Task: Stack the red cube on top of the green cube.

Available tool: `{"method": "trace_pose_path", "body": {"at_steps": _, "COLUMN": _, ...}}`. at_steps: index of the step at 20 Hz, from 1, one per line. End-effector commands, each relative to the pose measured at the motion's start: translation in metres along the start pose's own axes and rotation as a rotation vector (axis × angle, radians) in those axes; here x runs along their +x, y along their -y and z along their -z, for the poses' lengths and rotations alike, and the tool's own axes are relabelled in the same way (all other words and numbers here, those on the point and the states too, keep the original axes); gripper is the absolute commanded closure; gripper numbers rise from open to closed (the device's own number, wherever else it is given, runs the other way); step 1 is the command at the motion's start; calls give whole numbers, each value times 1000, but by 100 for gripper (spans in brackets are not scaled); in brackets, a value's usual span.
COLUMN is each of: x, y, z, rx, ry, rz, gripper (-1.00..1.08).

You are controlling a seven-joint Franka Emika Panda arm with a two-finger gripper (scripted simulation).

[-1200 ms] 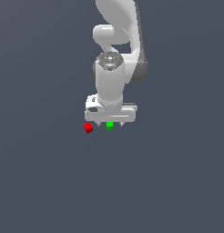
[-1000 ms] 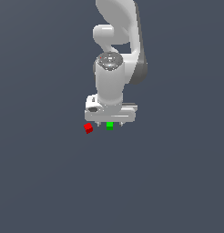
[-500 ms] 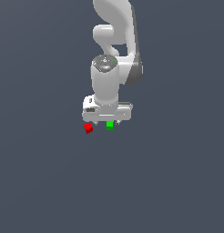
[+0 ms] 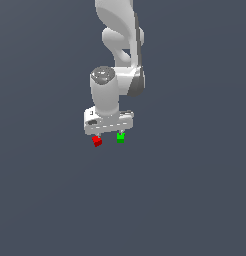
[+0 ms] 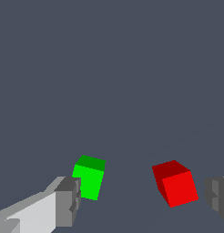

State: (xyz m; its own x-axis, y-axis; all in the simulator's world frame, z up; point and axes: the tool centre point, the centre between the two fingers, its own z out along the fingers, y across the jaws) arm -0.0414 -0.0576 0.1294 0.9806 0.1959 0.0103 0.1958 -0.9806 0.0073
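The tiny red cube (image 4: 97,141) and the tiny green cube (image 4: 120,137) lie side by side on the grey floor, red at the exterior view's left. My white gripper (image 4: 109,133) hangs just above them, open and empty. In the wrist view the red cube (image 5: 175,183) sits between the two grey fingertips, close to one fingertip (image 5: 217,193). The green cube (image 5: 89,176) lies right beside the other fingertip (image 5: 67,202). The gripper (image 5: 142,200) holds nothing.
The plain dark grey floor (image 4: 185,200) spreads all around the cubes. The white arm (image 4: 120,45) rises above the gripper. No other objects show.
The gripper has shifted toward the exterior view's left and turned slightly over the cubes. Both cubes stay where they were.
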Motion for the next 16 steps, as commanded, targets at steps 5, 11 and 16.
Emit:
{"method": "trace_pose_path", "body": {"at_steps": 5, "x": -24, "y": -26, "z": -23, "rx": 4, "ry": 3, "rz": 111, "gripper": -92}}
{"method": "trace_pose_path", "body": {"at_steps": 11, "x": -40, "y": -48, "z": -42, "rx": 7, "ry": 6, "rz": 197, "gripper": -92}}
{"method": "trace_pose_path", "body": {"at_steps": 16, "x": -47, "y": -62, "z": -52, "rx": 8, "ry": 8, "rz": 245, "gripper": -92}}
